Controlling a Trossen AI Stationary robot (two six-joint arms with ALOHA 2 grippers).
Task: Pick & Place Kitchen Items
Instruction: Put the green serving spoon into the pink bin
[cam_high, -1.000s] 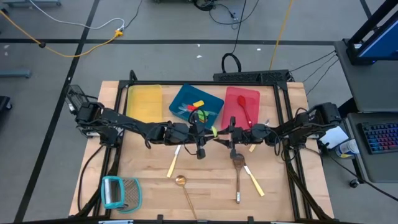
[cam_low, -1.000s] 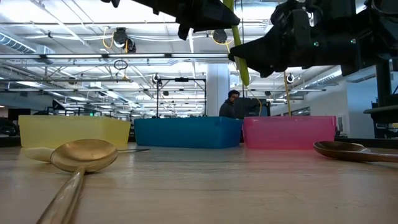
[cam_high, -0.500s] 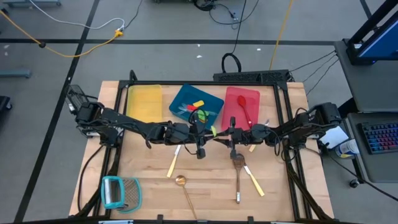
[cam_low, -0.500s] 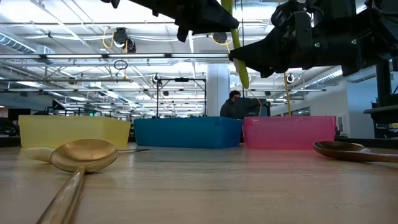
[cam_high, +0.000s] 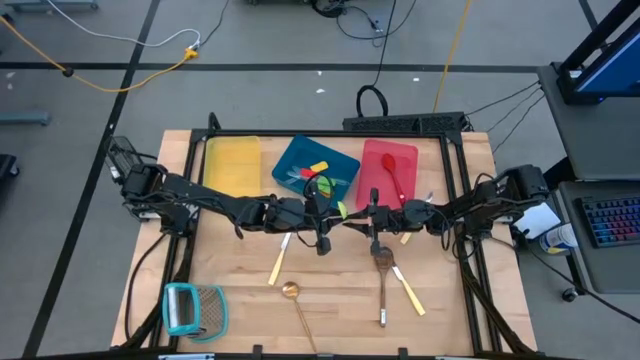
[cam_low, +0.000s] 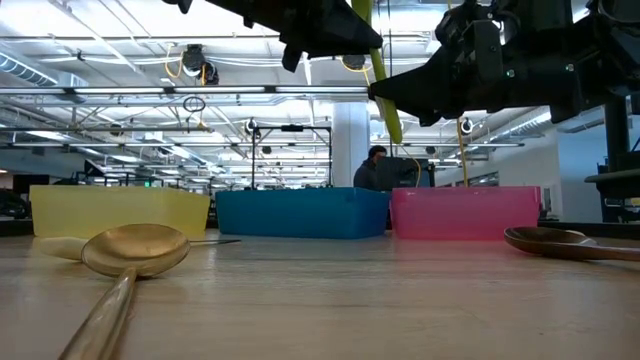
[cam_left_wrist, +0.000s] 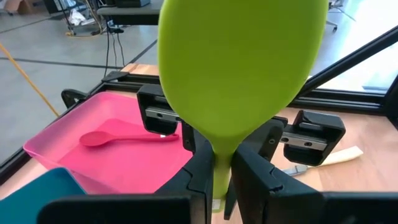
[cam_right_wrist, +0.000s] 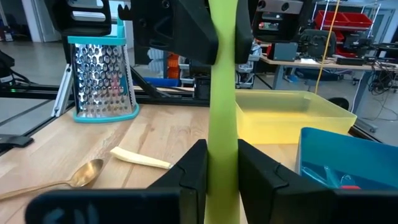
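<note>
Looks like a handover of the green spatula (cam_high: 341, 209), done in the air just in front of the blue tray (cam_high: 295, 160), well clear of the bench (cam_high: 450, 320). Clamped with the left claw (cam_left_wrist: 222, 165) on the neck right under the blade, tight against the green on both sides. Pinched elsewhere along the handle with the right claw (cam_right_wrist: 222, 163), pressed to it from either side, so seemingly gripped in two places at once. Held roughly upright, a little tilted, going by the low view. Makes sense as a regrip: likely awkward to set down from a hold so near the blade, easier from a hold on the handle. Judged unfinished: not yet let go on the left, not yet over any tray. Calls next, probably, for loosening the left claw before any pull, else a risk of bending the soft blade or twisting it out of both grips. Lying inside the blue tray: a few small tools, yellow and red-tipped among them. Just beside the blue tray, in the red tray (cam_high: 372, 152): a red spoon (cam_high: 394, 180). Waiting on the bench farther out in front of the blue tray: a knife (cam_high: 278, 262), a brass spoon (cam_high: 291, 292), a wooden spoon (cam_high: 383, 262).
</note>
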